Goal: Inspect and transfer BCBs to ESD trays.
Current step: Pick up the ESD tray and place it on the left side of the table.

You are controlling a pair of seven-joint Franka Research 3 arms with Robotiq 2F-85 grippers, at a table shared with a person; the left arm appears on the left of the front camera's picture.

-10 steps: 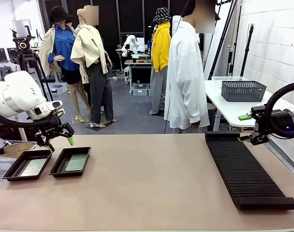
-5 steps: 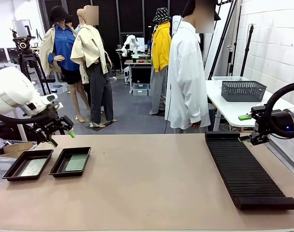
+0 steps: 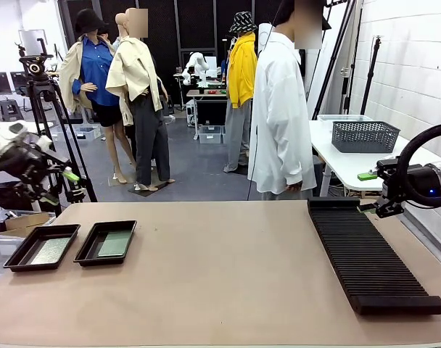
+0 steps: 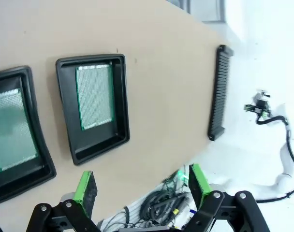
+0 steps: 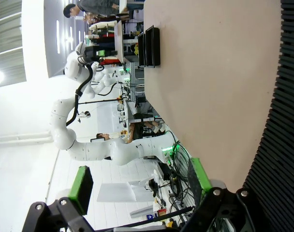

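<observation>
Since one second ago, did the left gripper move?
Yes. The left gripper has pulled up and toward picture left, away from the two ESD trays, which stayed put. It is open and holds nothing.

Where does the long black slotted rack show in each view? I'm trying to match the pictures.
Front view: the rack lies on the table's right side, running toward the camera.
Left wrist view: a thin dark strip at upper right.
Right wrist view: it fills the right edge.
Shared landmark: the two black trays.
</observation>
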